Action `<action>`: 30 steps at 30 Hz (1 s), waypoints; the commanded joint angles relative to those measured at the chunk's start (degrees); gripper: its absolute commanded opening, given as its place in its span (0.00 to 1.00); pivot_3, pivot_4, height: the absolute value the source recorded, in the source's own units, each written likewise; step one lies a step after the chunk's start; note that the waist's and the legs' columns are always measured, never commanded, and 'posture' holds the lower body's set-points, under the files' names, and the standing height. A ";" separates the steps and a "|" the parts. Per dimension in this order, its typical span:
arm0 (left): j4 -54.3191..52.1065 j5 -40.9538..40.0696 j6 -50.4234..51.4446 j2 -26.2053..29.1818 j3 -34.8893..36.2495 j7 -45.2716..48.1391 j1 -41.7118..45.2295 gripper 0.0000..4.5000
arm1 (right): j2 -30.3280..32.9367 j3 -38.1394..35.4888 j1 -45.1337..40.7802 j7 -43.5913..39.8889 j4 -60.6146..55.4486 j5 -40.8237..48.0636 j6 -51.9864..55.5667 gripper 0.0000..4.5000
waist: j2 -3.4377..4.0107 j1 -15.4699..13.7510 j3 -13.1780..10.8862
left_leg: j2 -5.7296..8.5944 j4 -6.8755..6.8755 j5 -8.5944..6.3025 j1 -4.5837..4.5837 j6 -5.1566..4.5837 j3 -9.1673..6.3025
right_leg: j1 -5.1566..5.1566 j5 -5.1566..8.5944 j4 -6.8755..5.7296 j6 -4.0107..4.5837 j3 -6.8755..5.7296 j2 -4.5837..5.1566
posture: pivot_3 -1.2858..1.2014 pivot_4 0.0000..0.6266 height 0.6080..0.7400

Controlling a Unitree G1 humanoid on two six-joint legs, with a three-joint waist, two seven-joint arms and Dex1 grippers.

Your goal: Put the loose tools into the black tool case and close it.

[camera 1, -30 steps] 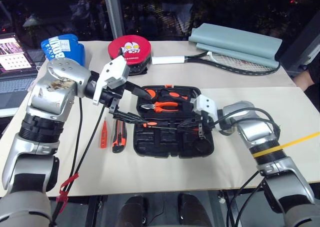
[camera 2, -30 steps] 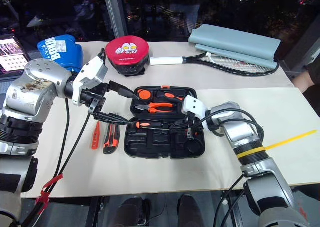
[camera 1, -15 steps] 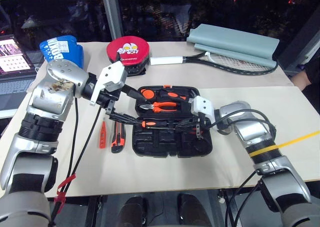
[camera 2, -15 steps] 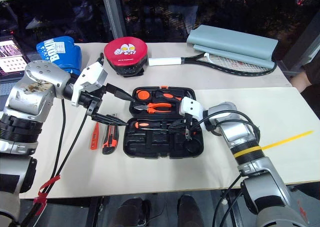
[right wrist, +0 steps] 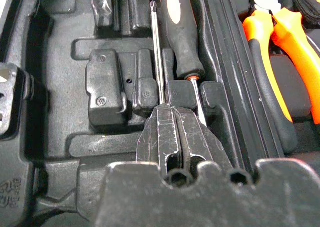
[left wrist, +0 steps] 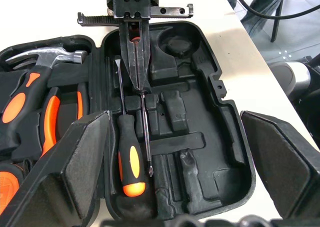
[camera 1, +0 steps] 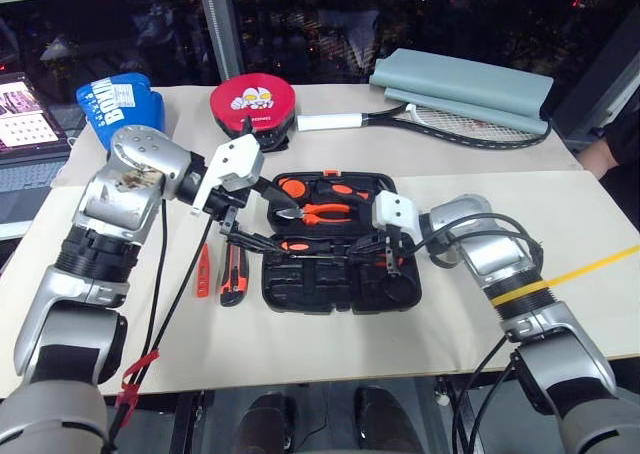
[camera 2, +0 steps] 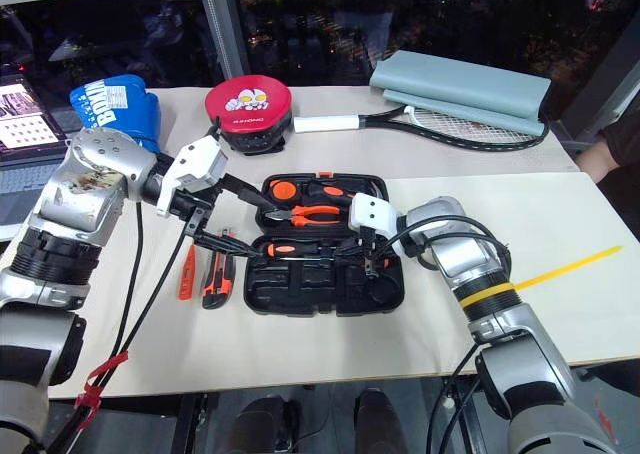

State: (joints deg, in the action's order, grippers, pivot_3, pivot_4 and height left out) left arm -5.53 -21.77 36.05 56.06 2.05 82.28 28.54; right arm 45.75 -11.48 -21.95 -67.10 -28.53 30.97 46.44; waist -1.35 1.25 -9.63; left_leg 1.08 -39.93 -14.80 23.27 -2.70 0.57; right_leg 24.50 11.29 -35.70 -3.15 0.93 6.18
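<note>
The black tool case [camera 1: 330, 299] lies open on the tabletop [camera 1: 330, 344]. One screwdriver [left wrist: 129, 157] is already seated in its slot. The right tool [camera 1: 385, 257] is shut empty on top of the second screwdriver [right wrist: 159, 62], low over the neighbouring recess. I'd line the shaft up with the groove and only move away once it's flat, or it'll bridge the ribs. The left tool [camera 1: 280, 226] is spread wide by the case's left edge. The tester screwdriver [camera 1: 204, 271] and utility knife [camera 1: 235, 274] wait just beside it.
</note>
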 commanded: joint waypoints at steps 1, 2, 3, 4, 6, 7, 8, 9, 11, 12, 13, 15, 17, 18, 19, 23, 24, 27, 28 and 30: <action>-8.58 -3.56 5.97 4.20 13.37 -3.40 -10.98 1.00 | 0.68 -3.87 1.30 1.86 -5.50 6.85 2.26 0.17 | -0.03 0.10 -0.02 | -0.02 0.00 0.00 -0.04 0.01 0.00 | -0.01 0.01 0.07 0.02 0.00 0.01 | 0.52 0.24 0.97; -10.19 -3.80 7.22 4.96 17.53 -3.42 -15.61 1.00 | 0.65 -3.99 1.28 2.20 -5.93 8.31 2.57 0.23 | -0.04 0.06 -0.05 | -0.02 -0.01 0.01 -0.13 0.03 0.00 | -0.08 0.03 0.16 0.03 0.00 0.03 | 0.52 0.24 0.97; -11.37 -3.90 8.00 5.43 21.34 -3.33 -19.83 1.00 | 0.67 -3.99 1.19 2.52 -6.28 9.50 2.59 0.32 | -0.04 0.04 -0.05 | -0.06 0.02 0.03 -0.22 0.06 0.00 | -0.15 0.04 0.26 0.04 -0.01 0.03 | 0.52 0.24 0.97; -12.34 -3.29 8.34 5.63 25.49 -3.36 -24.46 1.00 | 0.70 -3.87 0.92 2.83 -6.41 10.50 2.48 0.40 | -0.03 -0.03 -0.05 | -0.10 0.05 0.04 -0.35 0.08 0.00 | -0.25 0.06 0.31 0.04 -0.03 0.03 | 0.52 0.24 0.97; -13.88 -2.26 8.57 5.43 32.18 -3.86 -31.62 1.00 | 0.84 -3.37 0.28 3.55 -6.04 11.55 1.91 0.54 | -0.03 -0.21 -0.05 | -0.12 0.07 0.06 -0.43 0.13 0.00 | -0.31 0.17 0.37 -0.04 -0.07 0.03 | 0.52 0.24 0.97; -14.52 -1.83 8.68 5.24 35.20 -3.93 -34.85 1.00 | 0.90 -3.08 0.03 3.84 -5.60 11.82 1.58 0.63 | -0.03 -0.34 -0.05 | -0.16 0.10 0.07 -0.45 0.14 0.02 | -0.31 0.15 0.44 -0.01 -0.09 0.04 | 0.52 0.24 0.97; -14.90 -1.57 8.53 5.06 37.50 -3.92 -37.42 1.00 | 0.98 -2.76 -0.05 4.15 -5.33 12.00 1.29 0.70 | -0.08 -0.51 -0.07 | -0.16 0.10 0.09 -0.44 0.17 0.00 | -0.31 0.13 0.42 0.02 -0.13 0.04 | 0.52 0.24 0.97; -15.19 -1.62 8.33 5.01 38.98 -4.03 -39.22 1.00 | 1.10 -2.54 -0.07 4.42 -5.16 12.23 1.09 0.78 | -0.08 -0.70 -0.07 | -0.19 0.11 0.09 -0.43 0.18 0.00 | -0.26 0.08 0.51 0.11 -0.15 0.05 | 0.52 0.24 0.97; -15.80 -1.69 8.20 4.89 41.19 -4.36 -42.35 1.00 | 1.25 -1.97 0.14 4.58 -4.85 12.20 0.27 0.94 | -0.07 -1.12 -0.07 | -0.15 0.12 0.09 -0.44 0.19 -0.08 | -0.21 0.03 0.57 0.21 -0.27 0.15 | 0.52 0.24 0.97; -16.24 -1.83 8.82 5.08 40.93 -5.46 -42.67 1.00 | 1.15 -1.59 0.21 4.67 -4.79 12.16 -0.13 0.99 | -0.08 -1.24 -0.07 | -0.13 0.14 0.08 -0.44 0.19 -0.08 | -0.22 0.03 0.65 0.21 -0.30 0.21 | 0.52 0.24 0.97; -16.83 -2.61 11.09 5.61 39.80 -7.23 -41.75 1.00 | 0.89 -1.24 0.21 4.91 -4.72 12.11 -0.54 0.99 | -0.08 -1.42 -0.07 | -0.09 0.15 0.08 -0.41 0.19 -0.08 | -0.21 0.03 0.66 0.21 -0.32 0.26 | 0.52 0.24 0.97; -18.13 -3.93 16.89 7.06 35.75 -12.04 -37.91 1.00 | 0.35 -0.75 0.12 5.95 -4.68 11.94 -1.16 0.99 | -0.08 -1.89 -0.07 | -0.05 0.16 0.07 -0.38 0.19 -0.08 | -0.21 0.03 0.68 0.20 -0.32 0.30 | 0.52 0.24 0.97; -19.47 -6.05 25.70 8.70 31.58 -16.34 -33.39 1.00 | -0.03 -0.62 0.26 7.28 -5.02 11.89 -1.60 0.99 | -0.13 -2.03 -0.08 | -0.03 0.15 0.07 -0.35 0.19 -0.18 | -0.23 0.03 0.68 0.18 -0.39 0.27 | 0.52 0.24 0.97; -20.22 -7.35 30.05 9.63 29.61 -17.84 -31.27 1.00 | -0.20 -0.63 0.47 8.01 -5.34 11.92 -1.78 0.99 | -0.14 -1.97 -0.08 | -0.04 0.15 0.07 -0.35 0.19 -0.19 | -0.23 0.02 0.66 0.19 -0.39 0.26 | 0.52 0.24 0.97; -20.68 -8.70 35.95 10.17 26.96 -20.09 -27.69 1.00 | -0.49 -0.82 0.93 8.81 -5.89 12.16 -1.86 0.99 | -0.14 -1.89 -0.08 | -0.03 0.16 0.07 -0.34 0.19 -0.18 | -0.27 0.02 0.64 0.18 -0.38 0.23 | 0.52 0.24 0.97; -16.79 -9.84 53.30 9.08 14.99 -29.52 -10.19 1.00 | -1.91 -1.49 3.48 12.05 -9.54 14.14 -1.51 0.99 | -0.18 -1.73 -0.10 | 0.02 0.19 0.07 -0.26 0.20 -0.17 | -0.29 0.02 0.47 0.18 -0.30 0.09 | 0.52 0.24 0.97; -15.36 -10.75 55.09 8.78 12.33 -30.92 -6.51 1.00 | -2.31 -1.53 4.34 12.93 -10.52 14.61 -1.56 0.99 | -0.19 -1.80 -0.10 | 0.01 0.19 0.07 -0.26 0.21 -0.20 | -0.26 0.02 0.40 0.18 -0.30 0.04 | 0.52 0.24 0.97; -11.32 -13.72 56.45 8.01 3.83 -35.89 2.69 1.00 | -3.66 -0.86 7.53 15.78 -13.39 14.80 -2.37 0.99 | -0.23 -1.55 -0.11 | 0.03 0.20 0.06 -0.24 0.24 -0.19 | -0.23 0.02 0.34 0.18 -0.25 -0.01 | 0.52 0.24 0.97; -9.52 -14.54 56.45 7.40 1.61 -38.20 5.13 1.00 | -4.08 -0.53 8.41 16.67 -14.17 14.58 -2.77 0.99 | -0.25 -1.36 -0.12 | 0.04 0.19 0.06 -0.23 0.24 -0.20 | -0.25 0.02 0.35 0.18 -0.25 -0.01 | 0.52 0.24 0.97; -5.29 -15.58 56.45 4.90 -1.76 -43.97 9.47 1.00 | -5.07 -0.18 9.55 18.79 -15.35 14.39 -3.23 0.99 | -0.26 -1.21 -0.13 | 0.04 0.18 0.06 -0.22 0.24 -0.19 | -0.25 0.02 0.37 0.17 -0.22 0.00 | 0.52 0.24 0.97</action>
State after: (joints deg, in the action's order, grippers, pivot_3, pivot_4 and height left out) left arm -14.03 -35.99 92.07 62.04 2.64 43.58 35.06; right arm 41.14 -11.21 -12.59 -50.49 -41.29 44.77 45.09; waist -1.61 0.04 -9.75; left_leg 1.12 -39.75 -14.74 23.04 -2.45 0.38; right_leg 24.24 11.32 -35.32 -2.98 0.72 6.18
